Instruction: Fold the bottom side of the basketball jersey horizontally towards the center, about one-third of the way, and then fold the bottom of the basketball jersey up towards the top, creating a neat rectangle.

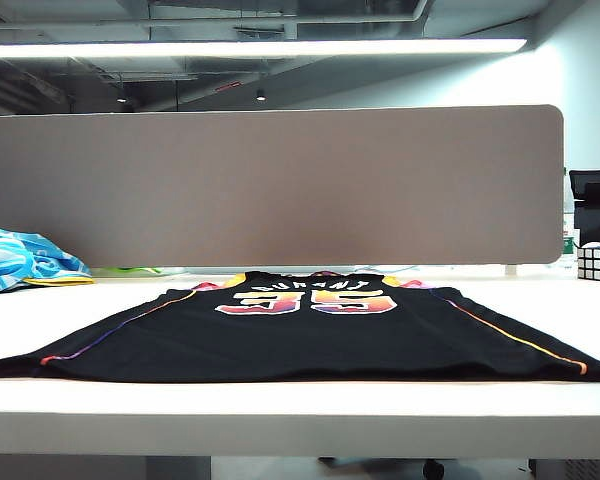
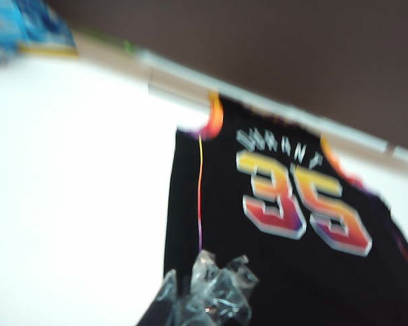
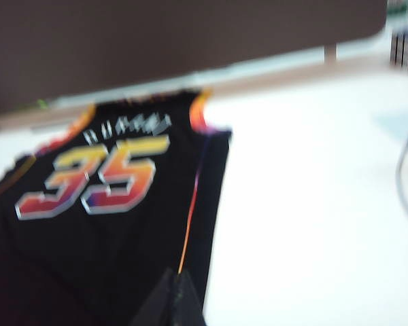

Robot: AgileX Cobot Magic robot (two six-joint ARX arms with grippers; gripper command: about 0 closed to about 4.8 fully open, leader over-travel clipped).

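Observation:
The basketball jersey [image 1: 310, 330] lies flat on the white table [image 1: 280, 415], black with an orange-yellow 35 and rainbow side piping. Its hem faces the near edge and its collar faces the partition. Neither gripper shows in the exterior view. In the left wrist view my left gripper [image 2: 207, 292], its tips wrapped in crinkled clear film, is shut above the jersey [image 2: 292, 238], near one piped side. In the right wrist view my right gripper [image 3: 173, 299] has its dark tips pressed together over the other piped side of the jersey [image 3: 109, 224]. Nothing shows between either pair of jaws.
A grey partition [image 1: 270, 185] runs along the table's far edge. A light blue, white and yellow cloth [image 1: 20, 260] lies at the back left. A Rubik's cube [image 1: 598, 262] stands at the back right. Bare white table flanks the jersey on both sides.

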